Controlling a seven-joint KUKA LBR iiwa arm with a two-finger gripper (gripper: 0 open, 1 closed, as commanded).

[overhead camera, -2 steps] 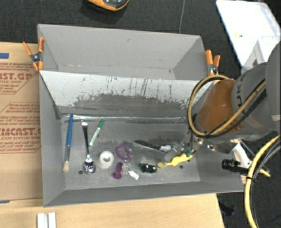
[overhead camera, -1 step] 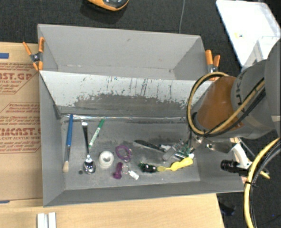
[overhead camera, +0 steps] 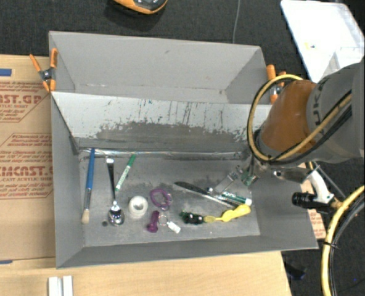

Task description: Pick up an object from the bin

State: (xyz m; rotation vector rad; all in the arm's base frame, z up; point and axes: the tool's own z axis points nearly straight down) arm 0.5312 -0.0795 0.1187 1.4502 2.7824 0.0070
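My gripper [overhead camera: 246,176] is low at the right end of the bin floor, below the arm's orange cover. Just under and left of it lie a green-and-white marker [overhead camera: 235,197] and a thin black and silver tool [overhead camera: 198,190], pointing left. A bent yellow piece [overhead camera: 233,214] rests in front of them, joined to a small black and green thing [overhead camera: 192,217]. I see nothing held in the gripper.
Further left on the floor lie a purple ringed handle [overhead camera: 160,198], a white round cap [overhead camera: 137,205], a small purple piece [overhead camera: 153,224], a metal spoon-like tool [overhead camera: 113,196], a green pen [overhead camera: 124,170] and a blue-handled brush [overhead camera: 89,184]. The bin's slanted walls rise on every side.
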